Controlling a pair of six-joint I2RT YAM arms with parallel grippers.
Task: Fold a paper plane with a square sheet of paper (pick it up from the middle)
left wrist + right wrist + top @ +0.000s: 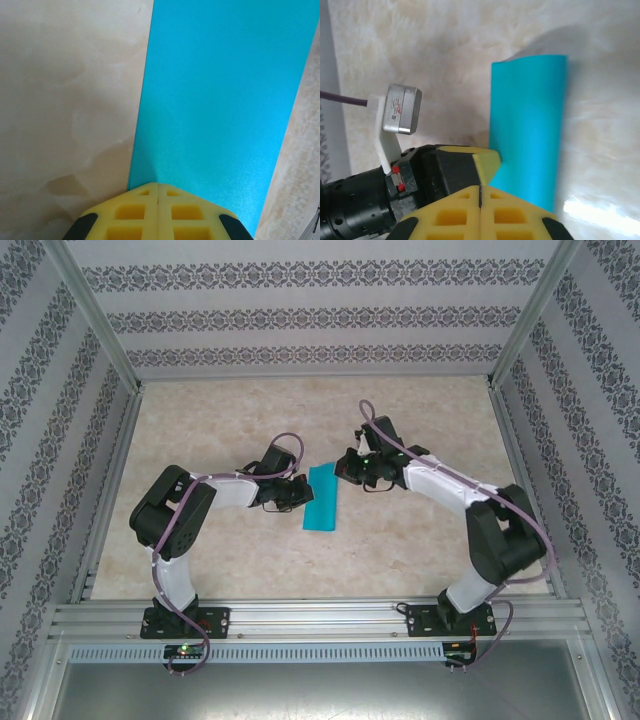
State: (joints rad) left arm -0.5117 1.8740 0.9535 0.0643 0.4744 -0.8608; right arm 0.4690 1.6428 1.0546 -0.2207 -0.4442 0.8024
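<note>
Starting leftmost, the left hand [288, 494] is clenched on nothing, its tips at the edge of the sheet of paper [323, 498]. The sheet lies on the desk [220, 420] as a narrow folded strip. The right hand [350, 468], also clenched and empty, sits beside its far corner. No nose or wings yet, so most folds seem left.

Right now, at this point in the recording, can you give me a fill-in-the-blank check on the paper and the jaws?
1. The teal paper lies ____ the left gripper and the right gripper.
2. The jaws of both grippers are ____.
3. The paper rests on the marbled ____.

Missing words: between; shut; table.
</note>
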